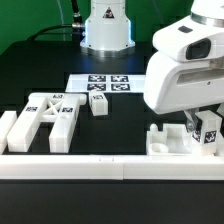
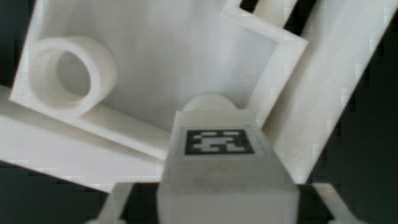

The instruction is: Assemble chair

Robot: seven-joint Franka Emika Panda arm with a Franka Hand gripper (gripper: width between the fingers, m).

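Note:
My gripper (image 1: 202, 126) stands at the exterior view's right, around an upright white chair part with a square tag (image 1: 208, 129). In the wrist view this tagged part (image 2: 219, 150) sits between my two fingers (image 2: 127, 203), with a dark finger pad against each side, so the jaws grip it. Behind it lies a chair panel with raised walls and a round ring (image 2: 71, 70); the same panel (image 1: 172, 141) lies beside the tagged part. The X-braced frame (image 1: 52, 113) lies at the left. A small tagged block (image 1: 98, 103) stands near the middle.
The marker board (image 1: 100, 82) lies flat behind the parts. The long low border rail (image 1: 100, 166) runs along the front edge. A white block (image 1: 8, 128) sits at the far left. The arm's base (image 1: 106, 28) stands at the back.

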